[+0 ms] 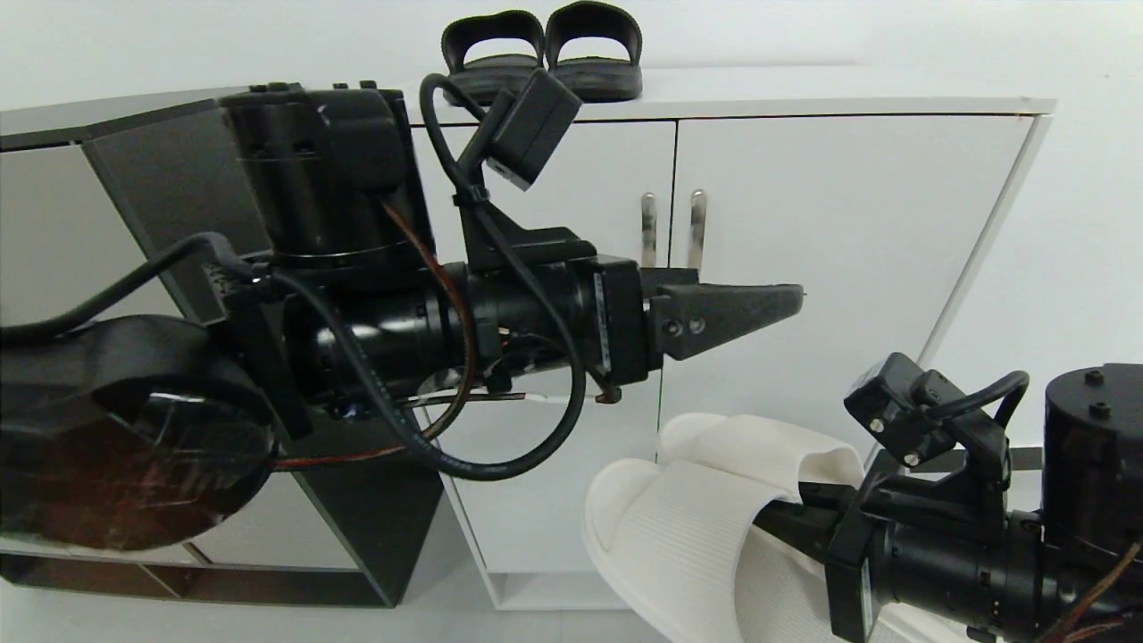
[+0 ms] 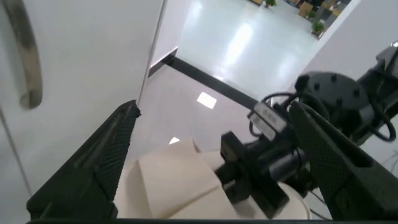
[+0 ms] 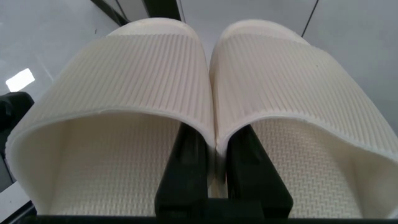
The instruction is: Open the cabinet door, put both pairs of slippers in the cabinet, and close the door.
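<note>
Left gripper [image 1: 786,295]: spread, near cabinet [image 1: 804,94] handles [image 1: 696,228]; we fear a missed hook.
Right gripper [image 3: 216,168]: pinching white slippers [image 1: 688,500] before cabinet; opening door [image 1: 848,250] may strike them.

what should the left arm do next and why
Probably ease the open left gripper onto a door handle and close on it: both cabinet doors look shut, and the right gripper holds the white slippers ready.
</note>
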You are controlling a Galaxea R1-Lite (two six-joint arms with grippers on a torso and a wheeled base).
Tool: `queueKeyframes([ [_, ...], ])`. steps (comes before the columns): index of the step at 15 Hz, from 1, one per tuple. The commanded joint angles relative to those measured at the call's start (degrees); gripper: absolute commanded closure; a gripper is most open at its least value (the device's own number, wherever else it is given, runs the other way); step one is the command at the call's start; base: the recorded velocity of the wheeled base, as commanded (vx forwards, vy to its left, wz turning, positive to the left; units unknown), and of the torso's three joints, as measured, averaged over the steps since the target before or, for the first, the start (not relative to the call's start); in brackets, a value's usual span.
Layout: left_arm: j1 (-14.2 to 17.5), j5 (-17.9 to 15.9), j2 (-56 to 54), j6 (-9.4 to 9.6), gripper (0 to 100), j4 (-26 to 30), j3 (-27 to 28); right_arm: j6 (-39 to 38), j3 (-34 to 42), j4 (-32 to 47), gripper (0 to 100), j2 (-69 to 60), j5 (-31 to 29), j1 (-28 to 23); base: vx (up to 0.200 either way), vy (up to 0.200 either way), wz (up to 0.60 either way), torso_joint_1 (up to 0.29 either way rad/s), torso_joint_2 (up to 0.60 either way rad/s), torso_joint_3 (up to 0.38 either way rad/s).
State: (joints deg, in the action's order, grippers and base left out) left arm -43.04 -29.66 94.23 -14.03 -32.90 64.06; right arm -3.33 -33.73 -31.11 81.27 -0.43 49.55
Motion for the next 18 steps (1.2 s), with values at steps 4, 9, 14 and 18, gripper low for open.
queueKeyframes([
  [4,0.07,3.56,8.51,-0.73,0,0.03,8.89,-0.01,0.07,0.0,100,-0.68,-0.01,-0.07,0.0,0.0,0.0,0.0,0.0,0.0],
  [9,1.3,6.19,9.57,-0.73,0,0.38,11.7,-0.01,0.07,0.0,100,-0.59,-0.01,-0.25,0.0,0.0,0.0,0.0,0.0,0.0],
  [14,3.32,7.86,10.36,-0.82,0,0.29,11.79,-0.01,0.07,0.0,100,-0.59,-0.01,-0.34,0.0,0.0,0.0,0.0,0.0,0.0],
  [18,3.58,8.65,12.2,-0.73,0,0.38,13.55,-0.01,0.07,0.0,100,-0.68,-0.01,-0.25,0.0,0.0,0.0,0.0,0.0,0.0],
])
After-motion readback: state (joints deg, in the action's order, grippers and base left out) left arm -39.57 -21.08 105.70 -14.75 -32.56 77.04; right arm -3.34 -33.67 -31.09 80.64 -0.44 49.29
